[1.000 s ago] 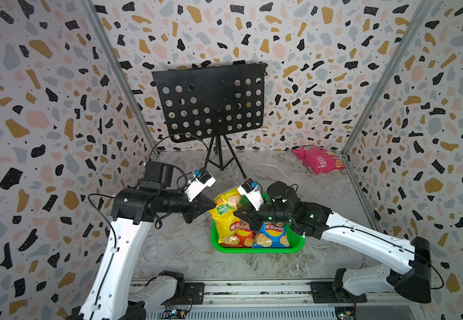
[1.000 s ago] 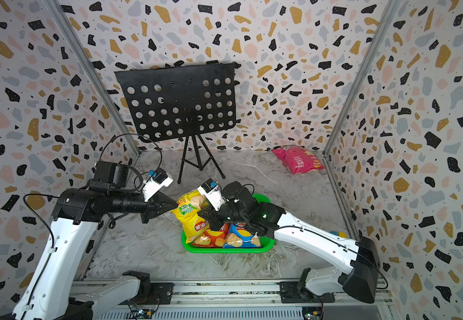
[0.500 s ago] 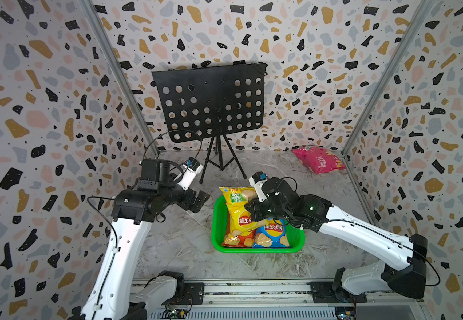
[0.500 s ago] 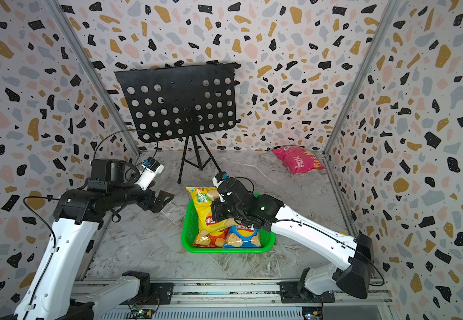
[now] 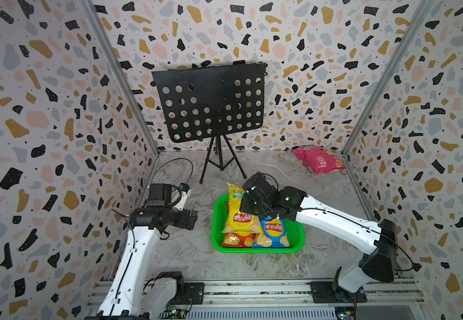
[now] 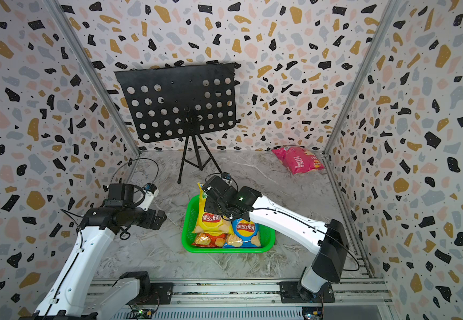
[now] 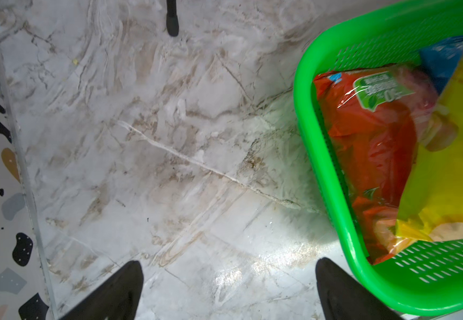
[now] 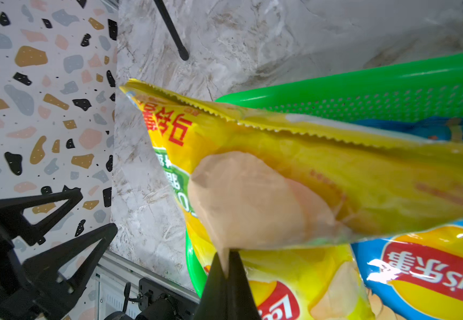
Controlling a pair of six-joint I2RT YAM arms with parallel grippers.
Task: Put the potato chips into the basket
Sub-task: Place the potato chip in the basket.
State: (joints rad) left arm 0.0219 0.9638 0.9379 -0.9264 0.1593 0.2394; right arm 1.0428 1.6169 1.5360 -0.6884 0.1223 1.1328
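- The marble-patterned tabletop (image 5: 186,249) forms the floor of the speckled enclosure. A bare stretch of it shows between the spread fingers of the left gripper (image 7: 229,264).
- The black perforated metal music stand (image 5: 210,102) stands on its tripod at the back, well beyond both sets of fingers.
- The bright green perforated plastic basket (image 5: 255,250) sits directly below the right gripper (image 8: 227,266) and just beside the left gripper's fingers. In the left wrist view its rim (image 7: 302,110) curves past one fingertip (whether they touch cannot be told).
- The glossy yellow chip bag (image 5: 238,216) is pinched at a fold in its side between the right gripper's closed fingers. It leans with its lower end inside the basket, resting on the bag beneath, and its serrated top seal pokes out past the far rim.
- The glossy blue chip bag (image 5: 273,232) lies flat in the basket beside the yellow one, below the right gripper's fingers.
- The glossy orange-red chip bag (image 5: 237,239) also lies in the basket, partly covered by the yellow bag, on the side nearer the left gripper's fingers.
- The glossy pink chip bag (image 5: 319,160) lies on the tabletop in the far corner, outside the basket and well apart from both grippers' fingers.
- The left gripper's fingers stand wide apart and hold nothing.
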